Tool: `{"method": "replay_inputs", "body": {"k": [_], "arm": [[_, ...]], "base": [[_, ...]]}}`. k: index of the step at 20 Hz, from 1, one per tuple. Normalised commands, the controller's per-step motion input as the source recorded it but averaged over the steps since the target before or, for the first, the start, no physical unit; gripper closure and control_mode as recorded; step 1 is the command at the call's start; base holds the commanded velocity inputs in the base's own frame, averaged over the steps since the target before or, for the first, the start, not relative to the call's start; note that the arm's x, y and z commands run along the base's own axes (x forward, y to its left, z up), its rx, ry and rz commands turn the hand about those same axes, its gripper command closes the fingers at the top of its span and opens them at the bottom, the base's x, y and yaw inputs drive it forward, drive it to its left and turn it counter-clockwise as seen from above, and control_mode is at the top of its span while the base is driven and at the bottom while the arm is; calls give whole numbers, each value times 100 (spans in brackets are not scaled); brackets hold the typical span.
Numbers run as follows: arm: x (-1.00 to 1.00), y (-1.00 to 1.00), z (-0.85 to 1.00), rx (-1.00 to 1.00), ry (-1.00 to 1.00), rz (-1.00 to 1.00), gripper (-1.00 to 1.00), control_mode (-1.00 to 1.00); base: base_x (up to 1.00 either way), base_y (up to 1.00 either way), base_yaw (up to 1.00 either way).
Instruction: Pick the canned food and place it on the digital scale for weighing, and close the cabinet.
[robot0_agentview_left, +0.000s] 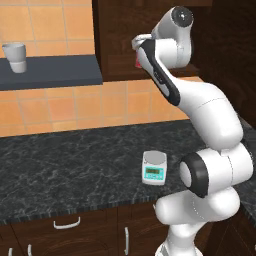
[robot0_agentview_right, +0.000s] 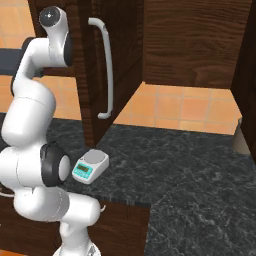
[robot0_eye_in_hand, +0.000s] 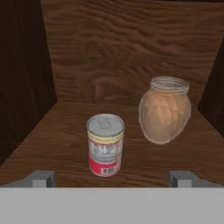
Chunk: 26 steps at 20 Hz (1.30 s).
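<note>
The can (robot0_eye_in_hand: 105, 145) stands upright on the wooden shelf inside the cabinet (robot0_eye_in_hand: 131, 48), a little in front of the gripper (robot0_eye_in_hand: 112, 178). Its red label faces the camera and its silver top is visible. To the right of the can and a little deeper on the shelf stands a brown jar (robot0_eye_in_hand: 165, 110); the two are near but do not touch.

The gripper is wide open and holds nothing. Its two fingertips (robot0_eye_in_hand: 40, 178) sit far apart, one on each side of the can and in front of it, not touching it.

In the right base view the cabinet door (robot0_agentview_right: 100, 65) stands open, with its long silver handle (robot0_agentview_right: 106, 67) vertical. Below, the scale (robot0_agentview_left: 154, 168) lies flat on the dark counter (robot0_agentview_left: 65, 160) near the front edge, with nothing on its round plate. A pale cup (robot0_agentview_left: 16, 57) stands on a wall shelf (robot0_agentview_left: 55, 71) to the left.
</note>
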Motion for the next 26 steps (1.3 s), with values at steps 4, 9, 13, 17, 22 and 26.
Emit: {"method": "replay_inputs", "body": {"k": [4,9,13,17,22,26], "arm": [[43,2,0,0,3,0,-100,-100],[53,2,-6,3,8,0,-100,-100],[46,7,-20,0,0,0,-100,-100],[18,13,-36,0,0,0,-100,-100],[18,6,-24,0,0,0,-100,-100],[22,0,-16,0,0,0,-100,-100]], "base": [[0,0,0],[0,0,0],[0,0,0],[0,0,0],[0,0,0],[0,0,0]]}}
